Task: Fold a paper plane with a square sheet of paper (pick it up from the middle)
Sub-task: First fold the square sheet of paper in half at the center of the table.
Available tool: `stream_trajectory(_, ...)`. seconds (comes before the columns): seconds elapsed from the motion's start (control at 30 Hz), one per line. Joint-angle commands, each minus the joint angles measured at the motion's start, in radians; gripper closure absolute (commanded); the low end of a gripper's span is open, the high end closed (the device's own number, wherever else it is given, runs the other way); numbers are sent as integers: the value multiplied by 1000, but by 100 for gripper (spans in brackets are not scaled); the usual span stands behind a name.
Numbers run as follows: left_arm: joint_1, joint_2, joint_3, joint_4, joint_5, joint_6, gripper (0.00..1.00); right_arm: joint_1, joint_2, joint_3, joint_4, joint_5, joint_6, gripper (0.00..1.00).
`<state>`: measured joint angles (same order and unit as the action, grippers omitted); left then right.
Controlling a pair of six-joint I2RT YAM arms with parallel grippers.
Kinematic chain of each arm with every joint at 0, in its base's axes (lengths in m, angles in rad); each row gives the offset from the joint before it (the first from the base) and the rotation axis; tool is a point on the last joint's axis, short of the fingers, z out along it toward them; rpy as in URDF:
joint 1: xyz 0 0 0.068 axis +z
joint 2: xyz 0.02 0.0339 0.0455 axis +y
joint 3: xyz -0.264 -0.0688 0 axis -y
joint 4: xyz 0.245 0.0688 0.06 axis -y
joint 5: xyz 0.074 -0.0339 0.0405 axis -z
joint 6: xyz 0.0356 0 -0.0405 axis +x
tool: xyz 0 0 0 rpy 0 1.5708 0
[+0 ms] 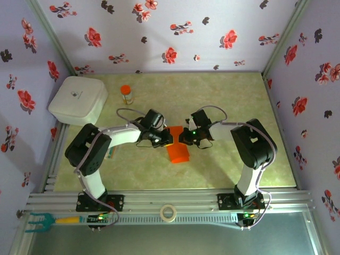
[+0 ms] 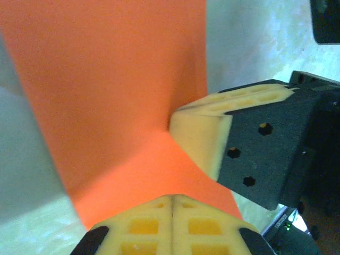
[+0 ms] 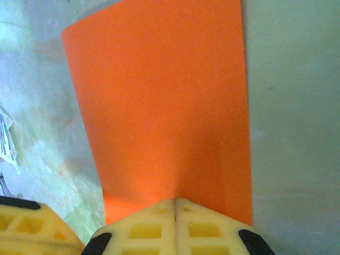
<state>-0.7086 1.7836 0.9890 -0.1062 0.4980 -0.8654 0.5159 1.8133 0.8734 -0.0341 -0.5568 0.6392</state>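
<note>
**The right gripper pinches the orange paper at mid-table**

Two containers stand at the far left of the table. One is a white box with rounded corners. Its lid is on, so whatever is inside is hidden. Just to its right stands a small upright bottle with an orange cap. Its contents are too small to make out.

The sheet of paper is in the middle of the table, between the two arms and well apart from both containers. It is bright orange, plain and unmarked. From above it looks like a narrow rectangle running from just beyond the grippers toward the near edge. I cannot tell whether its near end touches the table.

The left gripper is pressed together over the middle of the paper, and its yellow pads meet over the orange sheet. The right gripper pinches the middle just beside it, with its pads closed on the paper. In the left wrist view the paper buckles softly where the right gripper bites it. In the right wrist view it bends near the closed pads, and its left long edge bows slightly.
</note>
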Motion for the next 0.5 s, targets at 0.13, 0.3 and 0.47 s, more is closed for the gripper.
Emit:
stream_trajectory(0.13,-18,40,-39,33,44,-25,100,-8,27,-47,-127,122,15,100)
stream_trajectory(0.3,-17,57,-80,48,32,-16,100,-8,26,-48,-127,124,13,100)
stream_trajectory(0.47,-11,68,-83,-57,-17,52,100,-8,31,-51,-128,124,14,100)
